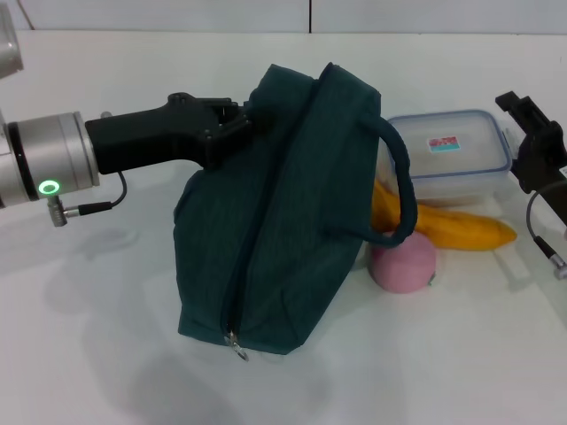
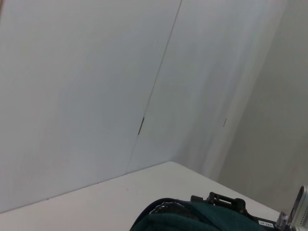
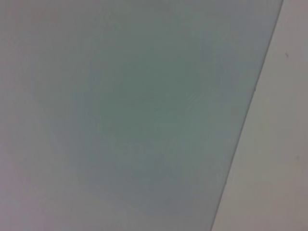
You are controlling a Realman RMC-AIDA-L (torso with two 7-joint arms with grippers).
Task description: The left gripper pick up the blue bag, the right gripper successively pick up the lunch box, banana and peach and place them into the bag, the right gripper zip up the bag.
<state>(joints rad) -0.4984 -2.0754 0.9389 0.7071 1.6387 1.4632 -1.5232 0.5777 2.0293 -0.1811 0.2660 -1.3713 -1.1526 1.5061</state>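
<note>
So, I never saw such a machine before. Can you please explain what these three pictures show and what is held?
It is a robot with two arms, each ending in a claw. The head view looks down at a white table. The left gripper reaches in and is closed on the upper side of the blue bag, which stands on the table. To the right of the bag lie a lunch box, a banana and a peach. The right gripper waits at the right edge, holding nothing. The two wrist views come from cameras on the arms; they show mostly wall.
</note>
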